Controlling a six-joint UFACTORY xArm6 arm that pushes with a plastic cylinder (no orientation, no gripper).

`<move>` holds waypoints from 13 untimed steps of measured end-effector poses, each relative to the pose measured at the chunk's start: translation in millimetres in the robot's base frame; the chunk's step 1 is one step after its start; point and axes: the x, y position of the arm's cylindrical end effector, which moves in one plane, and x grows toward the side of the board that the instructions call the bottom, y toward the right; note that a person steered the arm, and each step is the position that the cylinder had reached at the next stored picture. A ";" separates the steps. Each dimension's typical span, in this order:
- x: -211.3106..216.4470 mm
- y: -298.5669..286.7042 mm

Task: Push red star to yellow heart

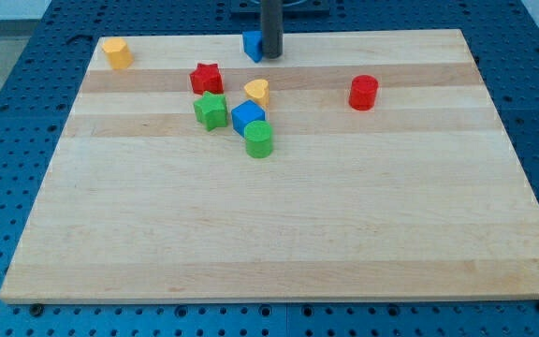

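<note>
Our tip (pixel 271 56): the lower end of our dark rod stands at the far edge of the desk (pixel 279 234), just right of a blue block (pixel 252 44) and touching or nearly touching it.
Claw: we carry none, only the straight rod, so nothing is apart, together or clamped.
Red star (pixel 206 78): left of centre in the far part of the desk, near and left of our tip, apart from it.
Yellow heart (pixel 257 91): just right of the red star, with a small gap between them.
Green star (pixel 211 110): directly nearer than the red star, close to it.
Blue cube (pixel 247 117): just nearer than the yellow heart, right of the green star.
Green cylinder (pixel 258 139): touching the blue cube's near right side.
Red cylinder (pixel 364 92): well apart, to the right.
Yellow block (pixel 116 51): far left corner, alone.
</note>
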 end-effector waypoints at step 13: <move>115.7 -133.6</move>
